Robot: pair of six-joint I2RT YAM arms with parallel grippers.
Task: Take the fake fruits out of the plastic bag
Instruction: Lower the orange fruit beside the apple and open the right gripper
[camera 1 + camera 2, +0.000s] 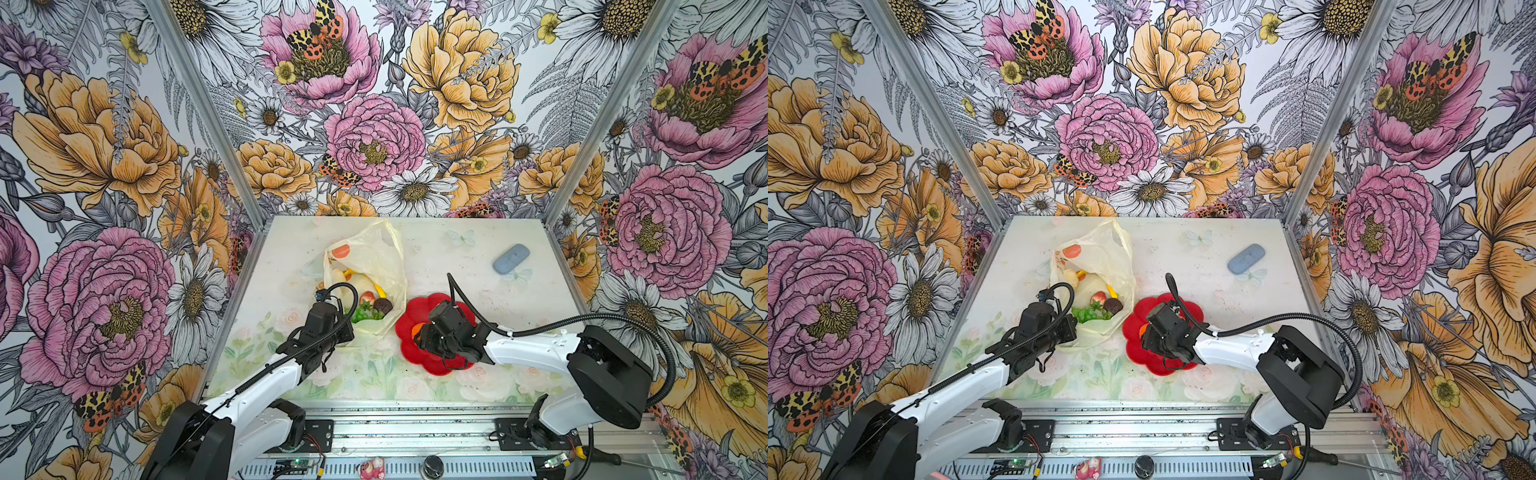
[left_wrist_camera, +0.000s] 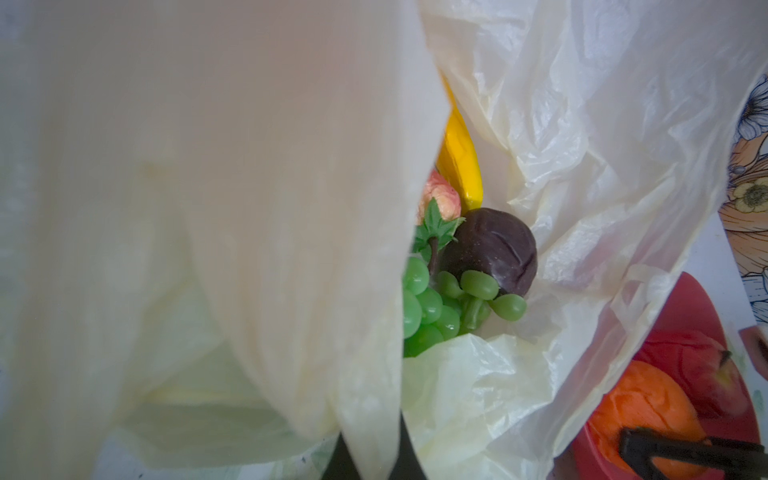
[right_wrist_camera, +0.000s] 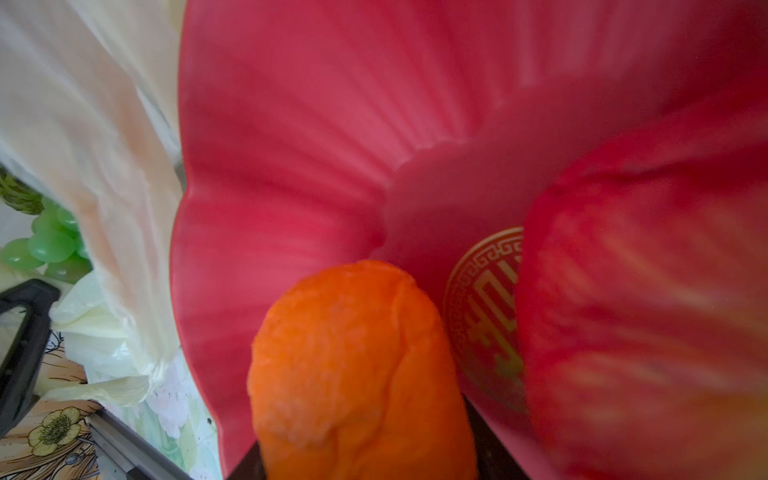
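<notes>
The cream plastic bag (image 1: 374, 249) (image 1: 1100, 253) lies open at the table's middle left. Inside it I see a green grape bunch (image 2: 432, 307), a dark mangosteen (image 2: 490, 253), a strawberry (image 2: 440, 199), a yellow banana (image 2: 459, 162) and a pale pear (image 1: 361, 282). My left gripper (image 1: 345, 330) (image 2: 370, 449) is shut on a fold of the bag's near edge. My right gripper (image 1: 415, 334) (image 3: 365, 457) hangs low over the red flower-shaped plate (image 1: 419, 307) (image 3: 311, 145). An orange (image 3: 357, 353) (image 2: 640, 407) fills the space between its jaws, touching both. A red apple (image 3: 644, 311) lies beside it on the plate.
A blue-grey oblong object (image 1: 511, 258) lies at the back right of the table. Flowered walls close in the left, right and back. A metal rail (image 1: 415, 432) with the arm bases runs along the front.
</notes>
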